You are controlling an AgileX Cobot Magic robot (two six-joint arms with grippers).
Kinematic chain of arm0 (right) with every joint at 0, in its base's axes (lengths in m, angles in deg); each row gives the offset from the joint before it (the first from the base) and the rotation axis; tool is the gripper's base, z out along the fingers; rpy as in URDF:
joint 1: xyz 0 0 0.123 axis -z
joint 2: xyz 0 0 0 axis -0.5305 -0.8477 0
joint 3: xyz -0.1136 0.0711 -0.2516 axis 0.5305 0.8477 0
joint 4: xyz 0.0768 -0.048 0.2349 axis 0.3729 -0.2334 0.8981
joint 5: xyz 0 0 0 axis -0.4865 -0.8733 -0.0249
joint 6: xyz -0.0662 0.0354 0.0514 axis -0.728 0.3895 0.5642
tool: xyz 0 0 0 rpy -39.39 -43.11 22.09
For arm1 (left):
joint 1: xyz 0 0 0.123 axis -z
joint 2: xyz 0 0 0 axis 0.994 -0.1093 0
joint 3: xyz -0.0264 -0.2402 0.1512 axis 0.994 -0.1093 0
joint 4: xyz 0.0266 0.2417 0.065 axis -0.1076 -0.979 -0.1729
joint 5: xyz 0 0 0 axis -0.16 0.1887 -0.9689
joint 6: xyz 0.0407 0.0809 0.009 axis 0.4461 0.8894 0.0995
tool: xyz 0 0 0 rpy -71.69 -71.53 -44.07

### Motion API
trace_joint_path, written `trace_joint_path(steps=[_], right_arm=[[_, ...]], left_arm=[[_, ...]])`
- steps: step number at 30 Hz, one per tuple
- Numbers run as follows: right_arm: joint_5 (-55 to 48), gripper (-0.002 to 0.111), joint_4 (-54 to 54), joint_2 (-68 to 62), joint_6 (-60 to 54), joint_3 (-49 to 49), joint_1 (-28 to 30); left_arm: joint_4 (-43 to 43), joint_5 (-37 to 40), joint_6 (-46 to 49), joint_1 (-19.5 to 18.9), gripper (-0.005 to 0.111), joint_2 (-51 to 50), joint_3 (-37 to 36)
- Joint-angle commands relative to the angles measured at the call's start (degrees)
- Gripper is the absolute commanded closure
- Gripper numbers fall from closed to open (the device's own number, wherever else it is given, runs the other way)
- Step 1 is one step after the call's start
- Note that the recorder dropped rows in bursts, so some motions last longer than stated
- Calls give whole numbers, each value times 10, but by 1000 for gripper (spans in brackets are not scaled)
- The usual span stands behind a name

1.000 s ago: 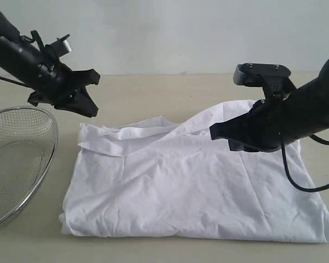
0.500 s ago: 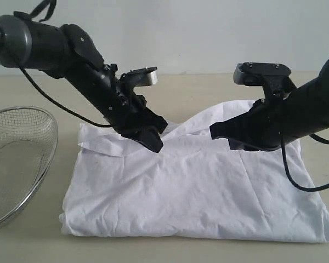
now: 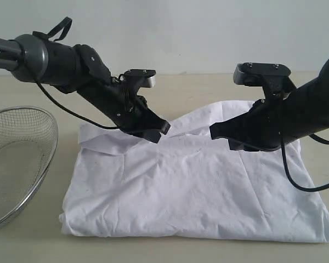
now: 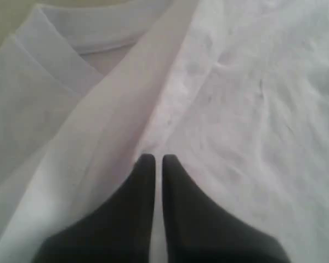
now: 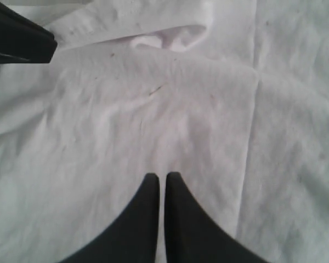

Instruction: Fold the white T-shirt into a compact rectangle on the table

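Observation:
The white T-shirt point(image 3: 192, 186) lies plain side up on the table point(image 3: 175, 87), roughly rectangular, with a folded-over strip point(image 4: 126, 98) running from the collar end point(image 3: 98, 139) toward the far right. My left gripper point(image 3: 162, 127) point(image 4: 154, 159) is shut and holds nothing, its tips low over that strip near the shirt's far middle. My right gripper point(image 3: 213, 132) point(image 5: 162, 176) is also shut and holds nothing. It hovers well above the flat cloth point(image 5: 153, 109) on the shirt's far right and points toward the left gripper point(image 5: 16, 41).
A round wire-mesh basket point(image 3: 16, 159) stands at the left edge of the table, close to the shirt's left side. Bare tabletop runs behind the shirt up to a pale wall point(image 3: 181, 33). A black cable point(image 3: 296, 181) loops under the right arm.
My left arm has swung from above the basket's side rightward and down over the shirt's folded strip. The right arm and the shirt have stayed put.

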Motion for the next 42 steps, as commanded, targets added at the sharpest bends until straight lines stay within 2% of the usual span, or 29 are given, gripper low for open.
trace_joint_path(steps=[1, 7, 10, 19, 22, 27, 30, 35, 38, 42], right_arm=[[-3, 108, 0, 0, -5, 0, 0], [-4, 108, 0, 0, -5, 0, 0], [-4, 108, 0, 0, -5, 0, 0], [-7, 108, 1, 0, -4, 0, 0], [-12, 108, 1, 0, -5, 0, 0], [-6, 108, 1, 0, -9, 0, 0], [-5, 108, 1, 0, -9, 0, 0], [-5, 108, 1, 0, -8, 0, 0], [-3, 108, 1, 0, -8, 0, 0], [-3, 108, 1, 0, -8, 0, 0]], left_arm=[[-24, -35, -15, 3, 102, 0, 3], [-104, -58, -88, -3, 102, 0, 4], [-108, -60, -101, -13, 102, 0, 5], [-127, -22, -126, -31, 102, 0, 85], [-168, 46, -143, -31, 102, 1, 129], [-170, 244, -103, -27, 102, 3, 192], [-169, 293, -63, -21, 102, 3, 183], [-161, 320, -58, -21, 102, 3, 151], [-130, 316, -58, -21, 102, 3, 119], [-119, 272, -55, -11, 102, 3, 85]])
